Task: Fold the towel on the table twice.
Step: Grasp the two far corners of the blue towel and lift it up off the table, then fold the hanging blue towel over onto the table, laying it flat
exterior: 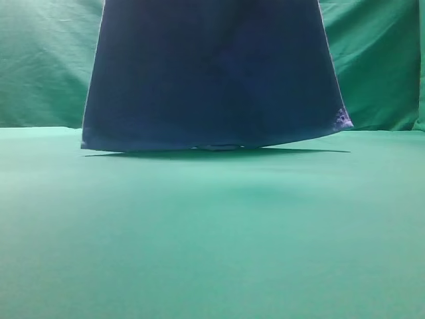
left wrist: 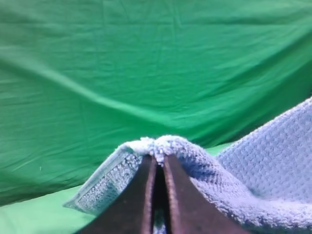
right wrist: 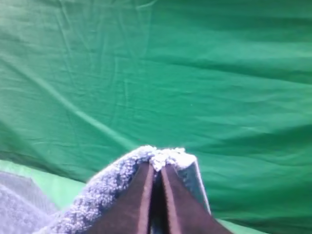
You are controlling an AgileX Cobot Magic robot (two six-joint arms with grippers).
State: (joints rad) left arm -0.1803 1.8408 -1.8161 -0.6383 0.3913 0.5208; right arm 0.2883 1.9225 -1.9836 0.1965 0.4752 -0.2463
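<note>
Across the far middle of the scene the blue-grey waffle-weave towel [exterior: 212,73] hangs as a broad sheet, its lower hem touching the smooth bright green worktop [exterior: 212,239] at the middle and lifting slightly toward the right corner, a thin shadow beneath. A small pale patch of the towel shows at that right corner. Each wrist view shows a towel corner bunched over the tips: the left pincer [left wrist: 159,163] is clamped on the towel, and so is the right pincer [right wrist: 157,168]. Behind stands a wrinkled green backdrop cloth [exterior: 40,66]. Bare worktop spreads near, left and right.
</note>
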